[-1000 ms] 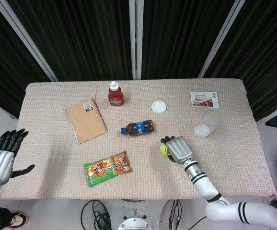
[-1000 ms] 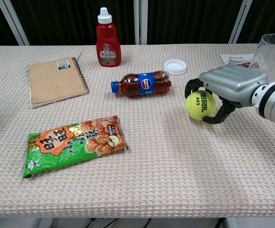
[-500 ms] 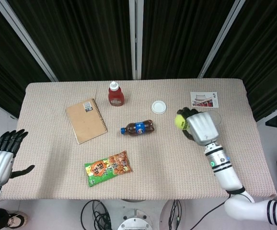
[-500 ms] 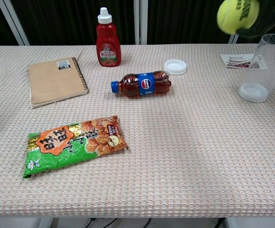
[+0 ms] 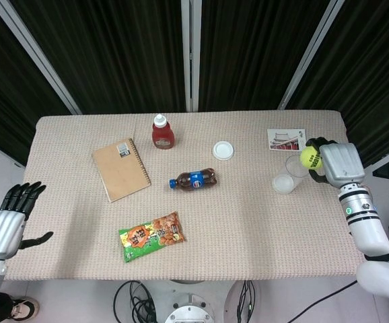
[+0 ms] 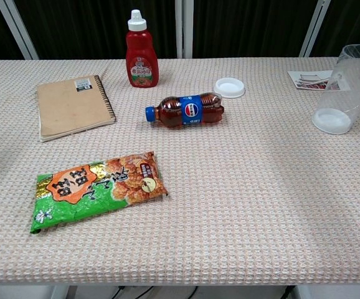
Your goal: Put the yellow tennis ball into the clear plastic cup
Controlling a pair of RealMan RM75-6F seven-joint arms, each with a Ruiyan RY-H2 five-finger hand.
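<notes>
In the head view my right hand (image 5: 336, 163) grips the yellow tennis ball (image 5: 310, 158) in the air, right beside the rim of the clear plastic cup (image 5: 291, 175) on its right side. The cup stands upright at the table's right, and the chest view shows it empty (image 6: 348, 89) at the right edge. Neither the ball nor the right hand appears in the chest view. My left hand (image 5: 13, 219) hangs off the table's left edge, fingers spread, holding nothing.
A red ketchup bottle (image 5: 162, 131), a brown notebook (image 5: 121, 169), a cola bottle on its side (image 5: 194, 180), a green snack bag (image 5: 151, 236), a white lid (image 5: 223, 150) and a postcard (image 5: 287, 139) lie on the cloth-covered table (image 5: 80, 222).
My right hand lifted the ball from the table's middle and carried it right, from the cup's left side over to its right rim. It left the chest view.
</notes>
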